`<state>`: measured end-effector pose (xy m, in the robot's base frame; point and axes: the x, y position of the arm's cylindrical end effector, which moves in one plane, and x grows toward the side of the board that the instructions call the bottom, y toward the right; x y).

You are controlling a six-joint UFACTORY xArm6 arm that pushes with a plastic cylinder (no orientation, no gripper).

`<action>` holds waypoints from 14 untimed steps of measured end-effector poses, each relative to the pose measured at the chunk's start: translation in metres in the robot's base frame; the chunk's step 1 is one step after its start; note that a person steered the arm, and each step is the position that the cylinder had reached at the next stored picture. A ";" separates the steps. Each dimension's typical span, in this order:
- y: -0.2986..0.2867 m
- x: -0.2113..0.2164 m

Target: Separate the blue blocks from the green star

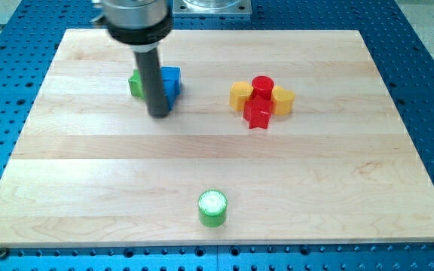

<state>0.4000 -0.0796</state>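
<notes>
In the camera view, we have my tip (159,114) planted on the wooden board (89,188) toward the view's top left, directly in front of the blue blocks (171,81), whose shapes and count we cannot make out behind the rod. The green star (135,84) peeks out just left of the rod, close beside the blue. We carry no jaws, only the bare rod. Well to the right, 2 yellow blocks (239,95) and 2 red blocks (258,114) cluster together. A green cylinder (212,208) stands alone near the bottom.
</notes>
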 end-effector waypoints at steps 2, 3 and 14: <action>0.042 -0.030; 0.053 -0.039; -0.137 -0.018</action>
